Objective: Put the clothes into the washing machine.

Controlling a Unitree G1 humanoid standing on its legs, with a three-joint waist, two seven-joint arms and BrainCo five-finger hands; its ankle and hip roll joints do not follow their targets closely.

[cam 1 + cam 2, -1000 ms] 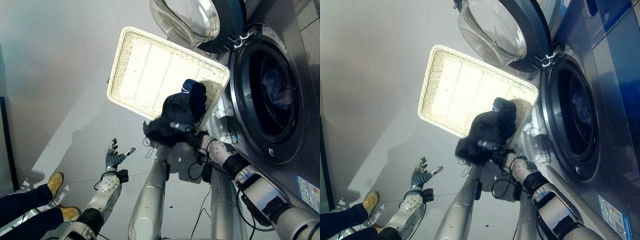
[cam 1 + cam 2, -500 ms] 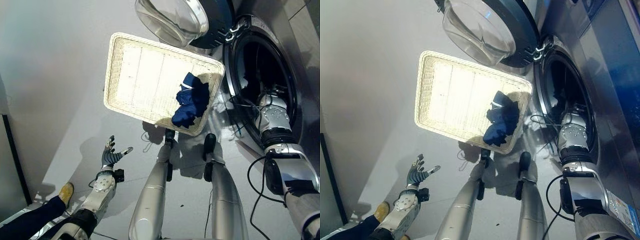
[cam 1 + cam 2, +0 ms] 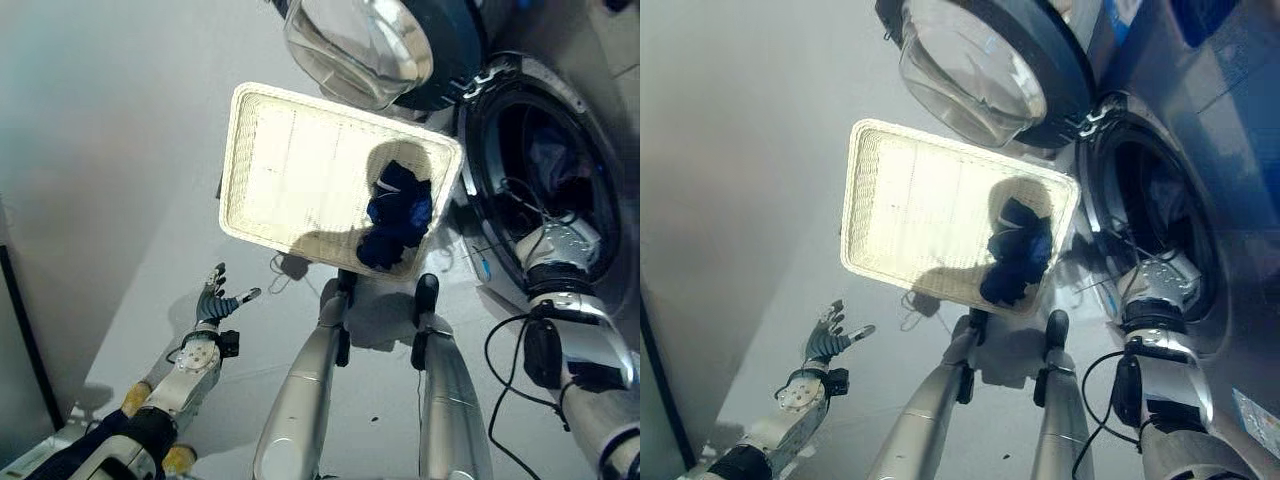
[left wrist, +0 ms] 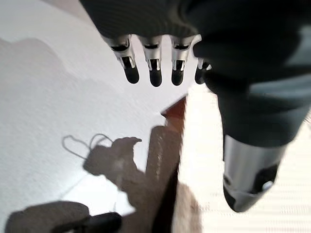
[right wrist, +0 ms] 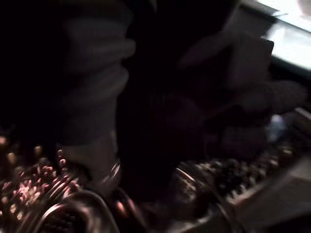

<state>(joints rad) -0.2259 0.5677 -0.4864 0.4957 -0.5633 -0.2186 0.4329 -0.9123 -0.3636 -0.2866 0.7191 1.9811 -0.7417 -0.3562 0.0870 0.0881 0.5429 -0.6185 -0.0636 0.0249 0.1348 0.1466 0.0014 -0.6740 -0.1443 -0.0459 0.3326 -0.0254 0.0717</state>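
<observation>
The right hand [image 3: 572,232] is reached into the drum opening of the washing machine [image 3: 560,130], the forearm rising to it from the lower right and the wrist at the door ring; its fingers are buried in the dark of the drum, so whether they are spread or closed on cloth cannot be told. The right wrist view is very dark: bunched dark cloth [image 5: 233,97] lies close ahead of the hand against the perforated drum wall [image 5: 53,218], and no finger outline can be made out there. Just beside the right arm, on its inner side, one wicker basket [image 3: 290,160] lies on the floor [image 3: 110,180]. One heap of dark blue clothes [image 3: 398,215] sits in the basket corner nearest the right hand and the machine; how many pieces it holds cannot be told. Beyond the hand, one round glass door [image 3: 365,45] stands swung open, hinged beside the drum opening and overhanging the far edge of the basket. The left hand [image 3: 215,303] is held well away on the far side of the basket from the right hand, above the bare floor, palm facing inward and down, fingers [image 4: 154,68] straight and spread, thumb apart, holding nothing.
</observation>
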